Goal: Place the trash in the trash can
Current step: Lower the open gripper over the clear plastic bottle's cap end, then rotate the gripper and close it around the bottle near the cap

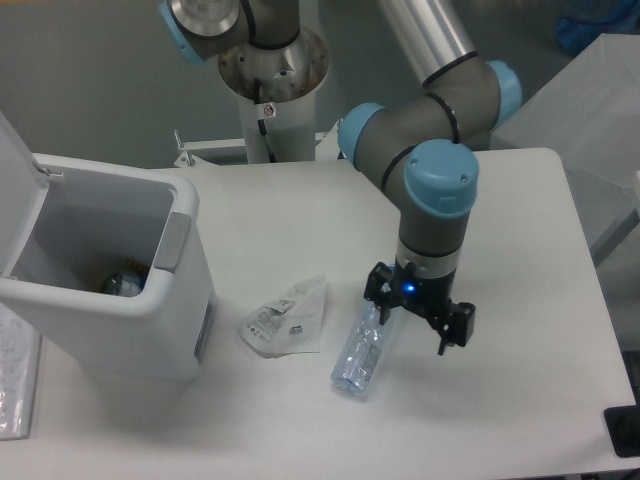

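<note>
White table [280, 210] with rounded corners filled most of view, evenly lit, soft shadows. Behind table: plain grey wall. Right of table: pale sheeted surface [590, 90], blue object [598, 28] at its top edge. Small black object [622, 432] off table's near right corner.
</note>
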Available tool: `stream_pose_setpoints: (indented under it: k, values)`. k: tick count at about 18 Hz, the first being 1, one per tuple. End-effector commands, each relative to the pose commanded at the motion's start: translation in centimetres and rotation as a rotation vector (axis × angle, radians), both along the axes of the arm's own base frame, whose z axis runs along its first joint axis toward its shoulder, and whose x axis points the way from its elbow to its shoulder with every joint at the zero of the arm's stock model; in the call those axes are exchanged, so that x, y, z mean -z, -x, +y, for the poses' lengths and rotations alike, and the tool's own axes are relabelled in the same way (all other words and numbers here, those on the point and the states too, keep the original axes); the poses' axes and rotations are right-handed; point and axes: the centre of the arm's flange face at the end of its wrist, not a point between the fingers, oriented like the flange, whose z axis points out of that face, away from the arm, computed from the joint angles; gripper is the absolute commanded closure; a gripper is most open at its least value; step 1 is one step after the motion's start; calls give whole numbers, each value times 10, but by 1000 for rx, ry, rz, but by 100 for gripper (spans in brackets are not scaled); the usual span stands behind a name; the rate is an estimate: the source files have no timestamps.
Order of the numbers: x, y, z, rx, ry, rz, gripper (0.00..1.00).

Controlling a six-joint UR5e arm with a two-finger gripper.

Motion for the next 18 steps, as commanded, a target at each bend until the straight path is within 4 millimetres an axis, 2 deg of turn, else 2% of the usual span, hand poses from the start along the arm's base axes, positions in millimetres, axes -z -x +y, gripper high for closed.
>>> stream_pose_setpoints:
  k: [3, 8, 11, 12, 15, 18]
  values:
    - [10, -11, 9, 21, 10, -14, 0]
    - [48, -15, 31, 48, 37, -13, 0]
    - [52, -22, 46, 33, 136, 46, 0]
    - [58, -25, 52, 36, 160, 45, 0]
    - [71, -23, 69, -19, 219, -8, 0]
    - [75, -28, 85, -22, 339, -33, 0]
